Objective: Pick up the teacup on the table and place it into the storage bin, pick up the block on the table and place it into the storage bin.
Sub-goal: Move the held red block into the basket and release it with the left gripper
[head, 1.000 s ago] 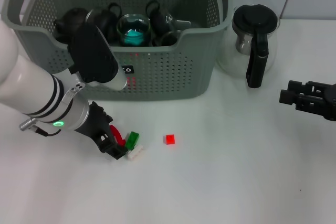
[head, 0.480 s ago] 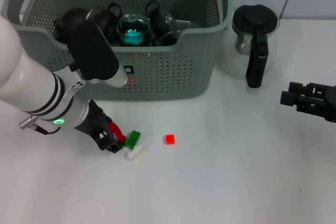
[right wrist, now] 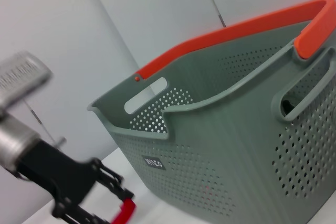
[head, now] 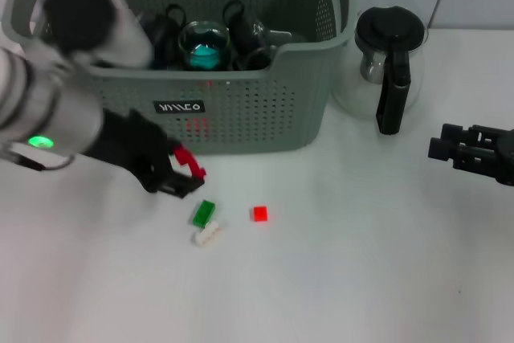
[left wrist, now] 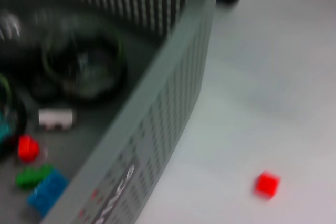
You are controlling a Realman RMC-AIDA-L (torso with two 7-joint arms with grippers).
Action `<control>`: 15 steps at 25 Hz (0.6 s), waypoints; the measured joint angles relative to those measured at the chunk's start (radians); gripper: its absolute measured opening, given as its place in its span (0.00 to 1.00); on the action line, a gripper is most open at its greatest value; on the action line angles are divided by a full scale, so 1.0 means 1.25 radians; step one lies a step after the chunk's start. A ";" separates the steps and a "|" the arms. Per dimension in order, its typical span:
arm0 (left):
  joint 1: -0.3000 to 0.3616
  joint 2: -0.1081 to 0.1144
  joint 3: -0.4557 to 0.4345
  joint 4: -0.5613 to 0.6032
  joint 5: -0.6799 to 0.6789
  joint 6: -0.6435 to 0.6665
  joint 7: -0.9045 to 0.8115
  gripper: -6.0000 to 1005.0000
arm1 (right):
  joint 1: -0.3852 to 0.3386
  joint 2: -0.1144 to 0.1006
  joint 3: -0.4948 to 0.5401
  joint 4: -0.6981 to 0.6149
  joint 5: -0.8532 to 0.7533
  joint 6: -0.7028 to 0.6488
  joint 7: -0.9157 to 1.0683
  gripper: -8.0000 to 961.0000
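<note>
The left gripper (head: 186,168) has its jaws pinched on a small red block (head: 189,160), lifted off the bench (head: 337,279) just in front of the storage bin (head: 265,110). The block looks light, rigid and smooth, so a narrow pinch across two flat faces should hold it, though it is small enough to twist out.

Just below the jaws lie a green block (head: 202,213) and a white block (head: 208,234), touching; a red cube (head: 259,214) sits near them. Each would need the same squared-up pinch.

Behind the jaws, the bin holds dark glass teacups (head: 241,30), probably fragile.

Well apart, the right gripper (head: 438,146) rests beyond a coffee pot (head: 385,62); I cannot tell how its jaws stand.
</note>
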 joint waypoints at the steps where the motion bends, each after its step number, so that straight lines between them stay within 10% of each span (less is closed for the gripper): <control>1: -0.004 0.001 -0.043 0.017 -0.031 0.033 0.018 0.63 | 0.000 0.000 0.000 0.000 0.000 0.000 0.000 0.63; 9: -0.084 0.004 -0.426 0.007 -0.355 0.199 0.124 0.63 | -0.001 0.000 0.000 0.000 0.001 0.000 0.000 0.63; 15: -0.124 0.001 -0.374 -0.059 -0.385 -0.072 0.095 0.63 | 0.003 0.000 0.000 0.000 0.000 0.000 -0.003 0.63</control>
